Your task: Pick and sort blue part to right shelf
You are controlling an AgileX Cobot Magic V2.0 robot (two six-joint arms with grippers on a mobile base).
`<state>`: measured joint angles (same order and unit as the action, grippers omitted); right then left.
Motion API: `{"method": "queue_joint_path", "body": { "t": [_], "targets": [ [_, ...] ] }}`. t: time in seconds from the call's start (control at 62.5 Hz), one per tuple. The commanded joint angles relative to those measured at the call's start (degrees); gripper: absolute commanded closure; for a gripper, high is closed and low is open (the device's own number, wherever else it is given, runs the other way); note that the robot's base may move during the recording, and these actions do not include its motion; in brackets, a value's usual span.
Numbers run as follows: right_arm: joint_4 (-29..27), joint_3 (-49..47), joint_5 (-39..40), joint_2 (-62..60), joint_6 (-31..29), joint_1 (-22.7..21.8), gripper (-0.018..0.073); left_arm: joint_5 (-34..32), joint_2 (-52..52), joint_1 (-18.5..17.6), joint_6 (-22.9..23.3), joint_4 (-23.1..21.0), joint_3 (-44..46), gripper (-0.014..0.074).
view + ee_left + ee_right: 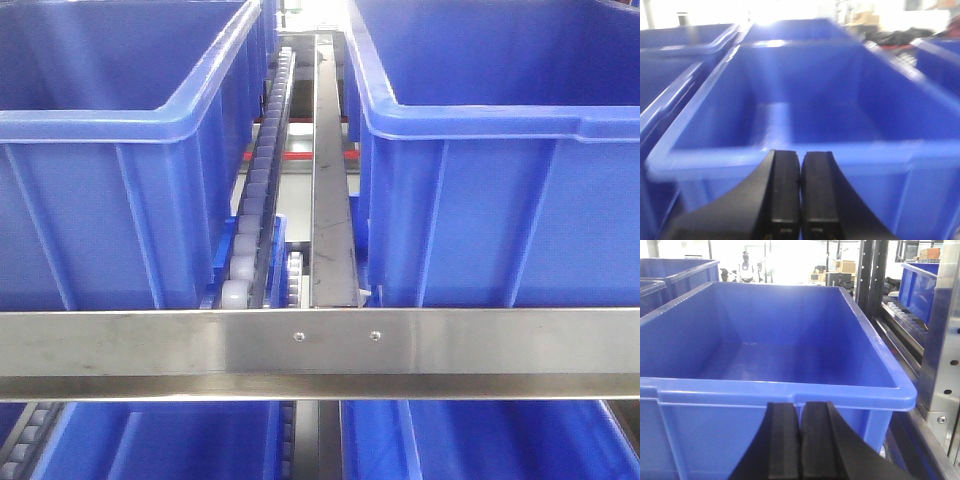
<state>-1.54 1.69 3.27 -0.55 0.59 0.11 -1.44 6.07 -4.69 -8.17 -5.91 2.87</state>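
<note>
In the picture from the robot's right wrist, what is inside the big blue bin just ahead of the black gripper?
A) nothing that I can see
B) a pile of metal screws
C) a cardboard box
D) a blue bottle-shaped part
A: in the right wrist view the blue bin shows only bare floor and walls, though its nearest strip is hidden behind the rim; the right gripper sits shut in front of it, holding nothing.
</note>
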Motion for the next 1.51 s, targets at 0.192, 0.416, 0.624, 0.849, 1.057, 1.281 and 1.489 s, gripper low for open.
{"method": "queue_joint_path", "body": {
  "t": [0.192,0.416,0.624,0.849,1.057,1.281,1.489],
  "targets": [
    [0.6,-1.15,5.2,-1.24,0.2,-0.31,0.0503,-4.24,-6.5,0.52,1.43,2.67,-4.65,0.0462],
    [0.6,-1.15,5.2,-1.24,0.2,-0.31,0.0503,-3.72,-7.72,0.74,1.43,2.67,-4.65,0.0462],
    [0.6,-1.15,5.2,-1.24,0.2,-0.31,0.0503,-3.72,-7.72,0.74,1.43,2.67,-4.65,0.0462],
    [0.6,-1.15,5.2,-1.24,0.2,-0.31,0.0503,-3.72,-7.72,0.74,1.43,2.67,-4.65,0.0462],
    [0.6,-1.15,5.2,-1.24,0.2,-0.31,0.0503,-3.72,-7.72,0.74,1.43,2.67,-4.65,0.0462],
    [0.6,-1.15,5.2,-1.24,0.2,-0.31,0.0503,-3.72,-7.72,0.74,1.43,2.67,-4.65,0.0462],
    [0.6,-1.15,5.2,-1.24,0.2,-0.31,0.0503,-3.72,-7.72,0.74,1.43,2.67,-4.65,0.0462]
  ]
}}
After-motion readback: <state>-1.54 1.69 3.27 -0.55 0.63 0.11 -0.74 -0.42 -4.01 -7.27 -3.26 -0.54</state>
